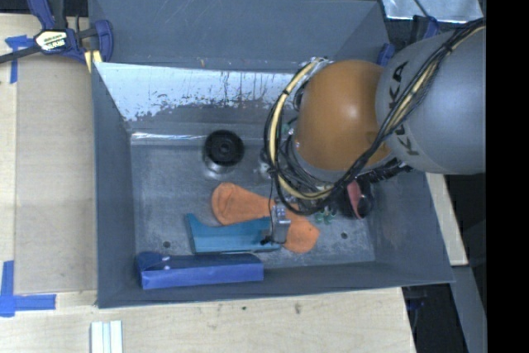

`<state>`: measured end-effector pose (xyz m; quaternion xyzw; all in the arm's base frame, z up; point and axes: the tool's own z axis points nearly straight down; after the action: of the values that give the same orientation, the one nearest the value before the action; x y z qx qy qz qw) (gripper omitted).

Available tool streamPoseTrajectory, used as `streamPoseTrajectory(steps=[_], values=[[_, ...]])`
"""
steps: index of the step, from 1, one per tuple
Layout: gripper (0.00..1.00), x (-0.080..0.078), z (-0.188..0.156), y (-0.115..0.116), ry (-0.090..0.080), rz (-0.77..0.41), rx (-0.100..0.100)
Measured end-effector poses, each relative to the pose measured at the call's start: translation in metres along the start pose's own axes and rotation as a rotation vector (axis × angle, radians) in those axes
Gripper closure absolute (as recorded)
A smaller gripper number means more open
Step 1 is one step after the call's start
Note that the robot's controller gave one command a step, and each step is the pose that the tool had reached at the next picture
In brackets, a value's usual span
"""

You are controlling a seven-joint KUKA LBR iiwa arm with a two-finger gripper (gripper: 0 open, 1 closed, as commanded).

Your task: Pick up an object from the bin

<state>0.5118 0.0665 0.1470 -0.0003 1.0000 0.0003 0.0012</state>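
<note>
Camera view: my pincer (278, 229) sits low at lower centre, where the orange soft pad (235, 202) meets the teal block (219, 237), likely the easiest edge to nip; apart or together, I cannot tell.

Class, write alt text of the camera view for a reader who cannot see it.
The robot arm's gripper hangs low in a grey metal bin, over where a soft-looking orange piece meets a flat teal-blue piece. A long dark blue bar lies along the bin's near wall, and a round black knob sits toward the back.
</note>
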Motion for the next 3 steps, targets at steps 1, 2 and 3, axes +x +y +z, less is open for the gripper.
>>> streamPoseTrajectory(steps=[1,2,3], values=[[1.00,-0.045,0.075,0.009,-0.007,-0.113,-0.001],[1.00,-0.045,0.075,0.009,-0.007,-0.112,-0.001],[1.00,-0.051,0.032,0.026,0.007,-0.137,0.001]])
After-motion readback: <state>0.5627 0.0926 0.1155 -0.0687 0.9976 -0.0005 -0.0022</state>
